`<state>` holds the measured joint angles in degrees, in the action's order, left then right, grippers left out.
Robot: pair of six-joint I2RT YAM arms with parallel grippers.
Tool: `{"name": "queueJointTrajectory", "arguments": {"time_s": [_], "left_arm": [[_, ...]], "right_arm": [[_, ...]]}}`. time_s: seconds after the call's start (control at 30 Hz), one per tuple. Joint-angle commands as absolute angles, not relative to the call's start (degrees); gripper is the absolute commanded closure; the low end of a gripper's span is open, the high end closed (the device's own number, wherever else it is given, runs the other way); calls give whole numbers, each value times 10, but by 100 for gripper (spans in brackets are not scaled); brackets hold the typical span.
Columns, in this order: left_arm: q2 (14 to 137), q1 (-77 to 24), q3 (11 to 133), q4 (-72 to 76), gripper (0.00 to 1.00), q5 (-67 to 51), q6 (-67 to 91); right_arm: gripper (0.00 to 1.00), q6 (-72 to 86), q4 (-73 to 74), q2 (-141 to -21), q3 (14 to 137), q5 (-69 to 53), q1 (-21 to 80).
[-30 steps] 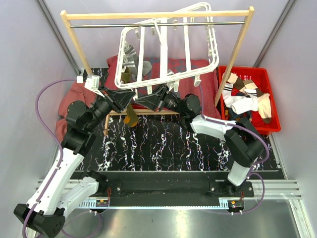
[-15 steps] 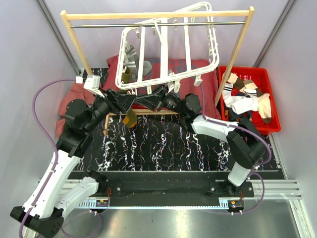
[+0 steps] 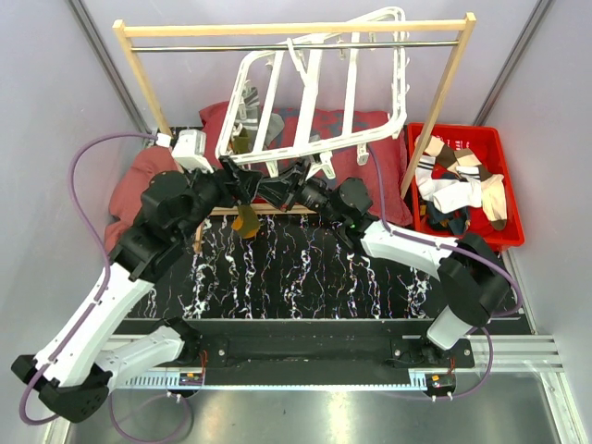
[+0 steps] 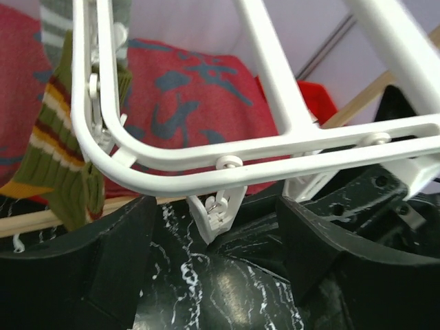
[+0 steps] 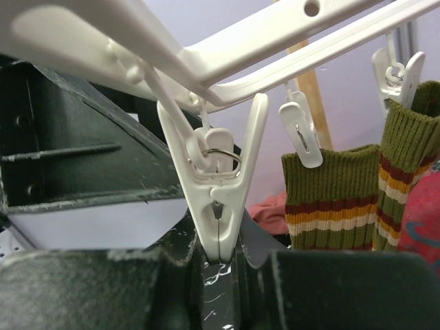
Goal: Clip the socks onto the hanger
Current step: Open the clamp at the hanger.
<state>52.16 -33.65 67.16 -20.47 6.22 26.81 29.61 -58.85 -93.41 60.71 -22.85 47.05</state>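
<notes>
Hanger [image 4: 275, 157] hangs tilted off the wooden rail [image 3: 296, 28] at 12 o'clock, two olive striped socks [image 5: 323, 199] already clipped on. The right gripper [image 5: 220, 275] is pinching a clip [image 5: 218, 206] by its tip, I'd guess to steady it. The left gripper [image 4: 216, 261] sits spread wide under the frame. Spare socks [image 3: 453, 190] wait in the red bin [image 3: 462, 128] at 3 o'clock

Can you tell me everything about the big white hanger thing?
The hanger is a big white plastic rectangle with cross bars and little clips dangling underneath. It hangs tilted from the wooden rack, with its near edge low over the table. Olive striped socks hang from clips near one corner. The right pincer pinches the tip of one clip. The left pincer is open just below the near edge.
</notes>
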Motion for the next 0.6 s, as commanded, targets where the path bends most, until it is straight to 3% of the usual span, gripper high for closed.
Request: {"name": "queueJointTrajectory", "arguments": {"time_s": [0.0,0.57], "left_arm": [[538,-359,720,-217,28,155,251],[572,-386,734,-194,46,233,269]], "right_arm": [[100,240,-563,-912,609,-196,486],[100,211,-537,-920,615,-181,497]]}}
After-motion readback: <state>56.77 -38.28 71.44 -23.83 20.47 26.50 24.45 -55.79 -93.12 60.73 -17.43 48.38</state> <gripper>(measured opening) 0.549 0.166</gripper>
